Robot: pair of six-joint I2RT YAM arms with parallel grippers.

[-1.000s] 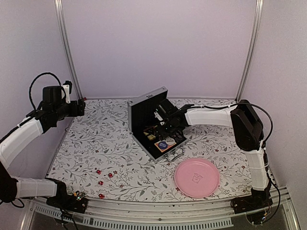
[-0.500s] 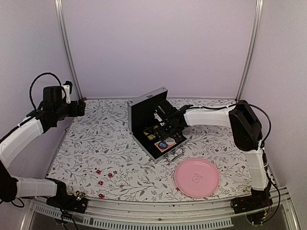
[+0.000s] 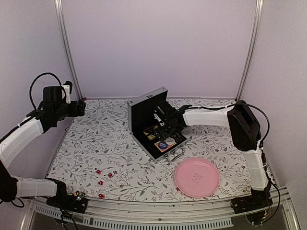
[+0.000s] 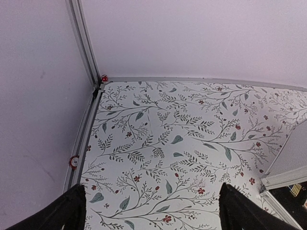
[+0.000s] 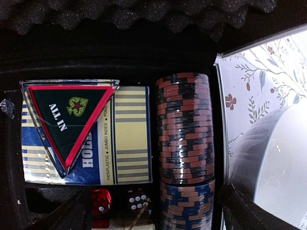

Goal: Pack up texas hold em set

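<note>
The texas hold em set is a silver briefcase (image 3: 144, 106) standing open at the middle back of the table, lid up. In the right wrist view its black lining holds a card deck box (image 5: 120, 139) with a green "ALL IN" triangle (image 5: 67, 120) on it, a row of red-black and blue chips (image 5: 184, 139), a red die (image 5: 100, 201) and a dark die (image 5: 136, 201). My right gripper (image 3: 165, 125) is inside the case just above these, open and empty (image 5: 151, 218). My left gripper (image 3: 81, 108) is open and empty at the far left (image 4: 153, 211). Several red dice (image 3: 110, 175) lie loose at the front left.
A pink plate (image 3: 196, 177) lies at the front right, near the case's handle (image 3: 176, 155). A red die (image 4: 104, 77) sits in the back left corner by the frame post. The case's corner (image 4: 288, 163) shows at the right of the left wrist view.
My right gripper has stayed in place in the open case. The left arm has not moved.
</note>
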